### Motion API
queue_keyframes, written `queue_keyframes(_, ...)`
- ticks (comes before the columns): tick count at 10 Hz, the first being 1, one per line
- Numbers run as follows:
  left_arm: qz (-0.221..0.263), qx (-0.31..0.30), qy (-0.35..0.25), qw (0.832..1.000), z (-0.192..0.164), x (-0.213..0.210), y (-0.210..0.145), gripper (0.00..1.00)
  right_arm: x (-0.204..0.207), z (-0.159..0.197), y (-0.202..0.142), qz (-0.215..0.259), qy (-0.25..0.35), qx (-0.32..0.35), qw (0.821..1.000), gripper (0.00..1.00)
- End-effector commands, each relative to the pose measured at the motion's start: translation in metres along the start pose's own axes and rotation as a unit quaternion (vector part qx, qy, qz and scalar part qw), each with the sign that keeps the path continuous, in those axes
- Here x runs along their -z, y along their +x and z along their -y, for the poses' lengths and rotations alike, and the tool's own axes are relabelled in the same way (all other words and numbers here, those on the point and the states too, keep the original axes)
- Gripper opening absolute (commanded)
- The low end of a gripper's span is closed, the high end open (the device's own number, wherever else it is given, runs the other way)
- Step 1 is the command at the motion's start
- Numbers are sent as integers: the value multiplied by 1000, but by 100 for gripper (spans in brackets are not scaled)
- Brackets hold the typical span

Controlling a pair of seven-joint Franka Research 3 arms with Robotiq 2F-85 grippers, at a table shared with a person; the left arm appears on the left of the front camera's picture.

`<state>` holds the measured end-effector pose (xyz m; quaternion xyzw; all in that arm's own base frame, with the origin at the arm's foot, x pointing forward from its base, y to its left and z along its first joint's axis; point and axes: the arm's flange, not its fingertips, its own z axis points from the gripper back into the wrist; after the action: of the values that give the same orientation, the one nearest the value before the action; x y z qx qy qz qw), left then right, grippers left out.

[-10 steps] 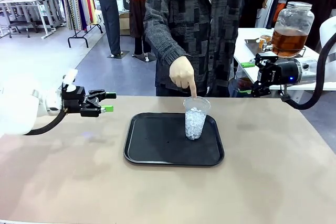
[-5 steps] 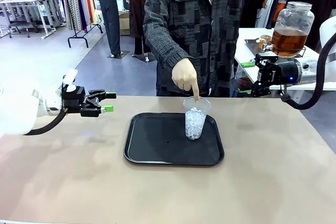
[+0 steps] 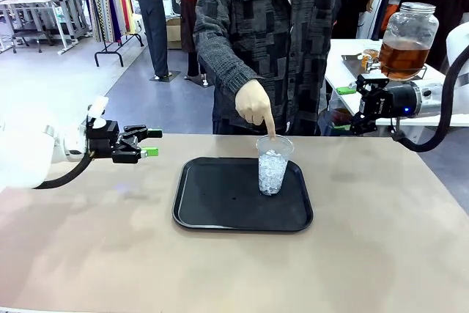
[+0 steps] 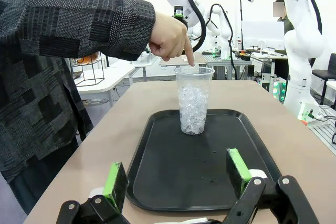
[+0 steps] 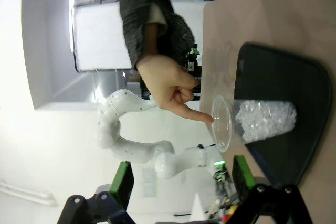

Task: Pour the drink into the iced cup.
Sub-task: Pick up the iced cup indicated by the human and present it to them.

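The iced cup [image 3: 272,167], a clear plastic cup filled with ice, stands upright on the right part of a black tray [image 3: 220,203]. A person's hand [image 3: 254,105] points a finger down at the cup's rim. The drink [image 3: 401,57], amber liquid in a large lidded glass jar, stands on a white side table at the far right. My left gripper [image 3: 152,143] hovers open left of the tray, facing the cup [image 4: 192,101] with nothing between its green pads [image 4: 114,180]. Near the jar, my right gripper [image 3: 343,109] is open and empty, also aimed at the cup [image 5: 253,121].
The tan table surrounds the tray [image 4: 210,166] with free room on all sides. The person in a grey patterned jacket [image 3: 271,27] stands at the far edge. Behind are a clothes rack [image 3: 106,1] and other tables.
The person's pointing hand is still at the cup's rim. Both arms and grippers stay where they were.
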<state>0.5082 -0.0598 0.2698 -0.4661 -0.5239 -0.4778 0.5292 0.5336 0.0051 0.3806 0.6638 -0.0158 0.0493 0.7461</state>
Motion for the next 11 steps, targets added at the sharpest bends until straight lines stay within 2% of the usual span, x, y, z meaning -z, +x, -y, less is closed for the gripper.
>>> queue_keyframes(1, 2, 1, -1, 1000, 0, 0, 1, 100, 3, -4, -13, 28, -12, -134, 991, 100)
queue_keyframes(2, 2, 1, -1, 1000, 0, 0, 1, 100, 5, -1, -17, 39, -26, -195, 980, 100)
queue_keyframes(3, 2, 1, -1, 1000, 0, 0, 1, 100, 9, 2, -21, 51, -40, -269, 961, 100)
queue_keyframes(4, 2, 1, -1, 1000, 0, 0, 1, 100, 12, 4, -23, 81, -57, -315, 944, 100)
queue_keyframes(5, 2, 1, -1, 1000, 0, 0, 1, 100, 16, 6, -24, 86, -73, -344, 932, 100)
queue_keyframes(6, 2, 1, -1, 1000, 0, 0, 1, 100, 16, 6, -24, 85, -64, -351, 930, 100)
queue_keyframes(7, 2, 1, -1, 1000, 0, 0, 1, 100, 10, 1, -24, 55, -32, -319, 946, 100)
queue_keyframes(8, 2, 1, -1, 1000, 0, 0, 1, 100, 5, 6, -18, 67, -64, -335, 937, 100)
queue_keyframes(11, 2, 1, -1, 1000, 0, 0, 1, 100, 5, 6, -18, 67, -64, -335, 937, 100)
